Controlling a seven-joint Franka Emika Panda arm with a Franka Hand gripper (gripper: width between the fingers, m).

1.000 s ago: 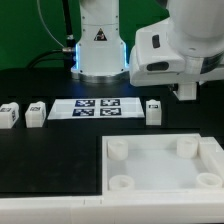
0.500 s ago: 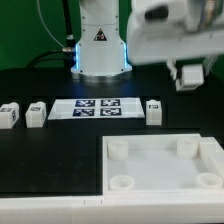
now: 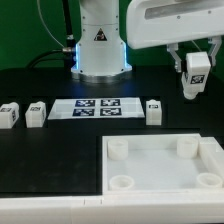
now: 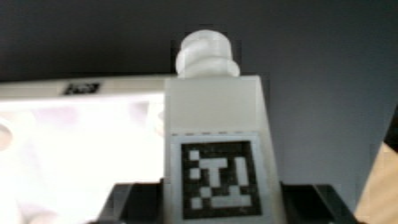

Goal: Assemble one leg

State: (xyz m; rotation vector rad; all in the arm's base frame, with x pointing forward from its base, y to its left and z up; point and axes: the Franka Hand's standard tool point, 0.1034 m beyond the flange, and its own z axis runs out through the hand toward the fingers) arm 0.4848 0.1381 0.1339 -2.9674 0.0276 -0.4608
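My gripper is raised above the table at the exterior view's right and is shut on a leg, a small white block with a black-and-white tag. In the wrist view the leg fills the middle, its tag facing the camera and its rounded peg pointing away, with the black fingers at both its sides. The large white square tray-like piece with round corner sockets lies below, at the front right. Three more legs stand on the table: one right of the marker board and two at the left.
The marker board lies flat in the middle of the black table. The robot base stands behind it. The tray-like piece also shows in the wrist view.
The gripper has risen with the leg in it and swung so the leg now hangs in plain view at the right. The other parts have not moved.
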